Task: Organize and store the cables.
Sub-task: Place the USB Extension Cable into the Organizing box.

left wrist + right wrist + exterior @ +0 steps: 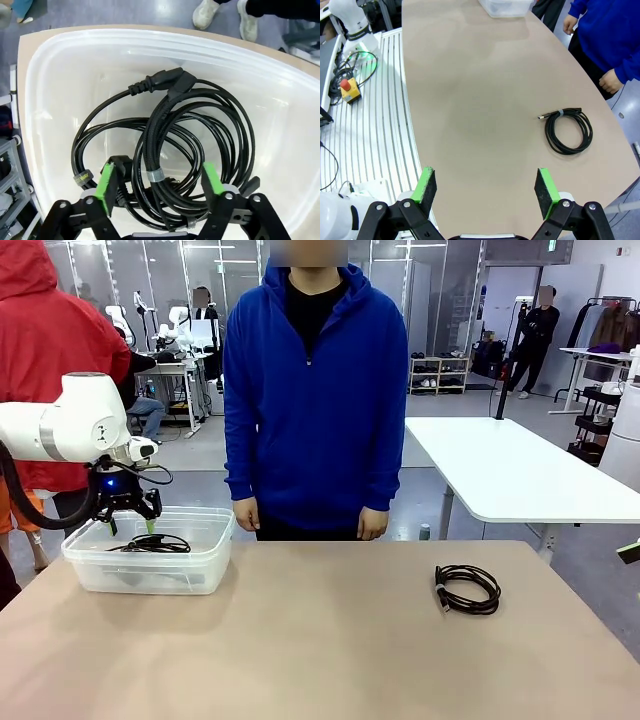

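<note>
Surface: tan table (330,640), bare across its middle and near side, curved edge facing the person in a blue hooded top (315,390) at the far side, hands hanging just at that edge. Room: open hall, grey floor, a white table (510,470) beyond on the right. Container: clear plastic bin (150,575) near the table's left far corner, wide free surface between it and the right half. Cables in bin (165,150): several black cords coiled in overlapping loops, one with a chunky moulded power plug, one braided with a grey tie band. Loose cable (467,589): neat black coil, small connector end, flat on the right half, well apart from the bin. Left gripper (128,527): over the bin, jaws spread wide, holding nothing. Right gripper (487,187): above the table, jaws fully apart, empty.
</note>
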Action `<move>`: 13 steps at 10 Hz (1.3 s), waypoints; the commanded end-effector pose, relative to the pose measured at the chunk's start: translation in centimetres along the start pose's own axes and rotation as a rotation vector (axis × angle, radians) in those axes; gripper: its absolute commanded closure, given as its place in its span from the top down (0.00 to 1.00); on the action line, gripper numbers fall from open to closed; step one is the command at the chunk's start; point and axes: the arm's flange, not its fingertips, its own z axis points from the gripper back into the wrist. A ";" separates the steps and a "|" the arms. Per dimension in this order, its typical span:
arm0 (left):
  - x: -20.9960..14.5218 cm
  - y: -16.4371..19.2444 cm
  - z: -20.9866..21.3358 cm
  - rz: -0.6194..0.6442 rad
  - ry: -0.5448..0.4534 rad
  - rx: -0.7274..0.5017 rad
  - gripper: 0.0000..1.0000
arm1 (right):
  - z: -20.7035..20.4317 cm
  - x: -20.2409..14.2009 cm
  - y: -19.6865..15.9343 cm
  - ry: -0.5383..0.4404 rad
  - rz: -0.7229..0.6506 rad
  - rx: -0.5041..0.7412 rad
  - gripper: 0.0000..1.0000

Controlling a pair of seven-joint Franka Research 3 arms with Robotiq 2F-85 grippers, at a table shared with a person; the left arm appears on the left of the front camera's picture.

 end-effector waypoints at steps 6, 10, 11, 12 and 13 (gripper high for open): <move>-0.2 0.0 0.7 -0.011 -0.004 -0.005 0.95 | 0.0 0.1 0.0 -0.012 0.007 -0.001 1.00; -0.2 0.0 0.7 -0.011 -0.004 -0.005 0.95 | 0.0 0.1 0.0 -0.012 0.007 -0.001 1.00; -0.2 0.0 0.7 -0.011 -0.004 -0.005 0.95 | 0.0 0.1 0.0 -0.012 0.007 -0.001 1.00; -0.2 0.0 0.7 -0.011 -0.004 -0.005 0.95 | 0.0 0.1 0.0 -0.012 0.007 -0.001 1.00; -0.2 0.0 0.7 -0.011 -0.004 -0.005 0.95 | 0.0 0.1 0.0 -0.012 0.007 -0.001 1.00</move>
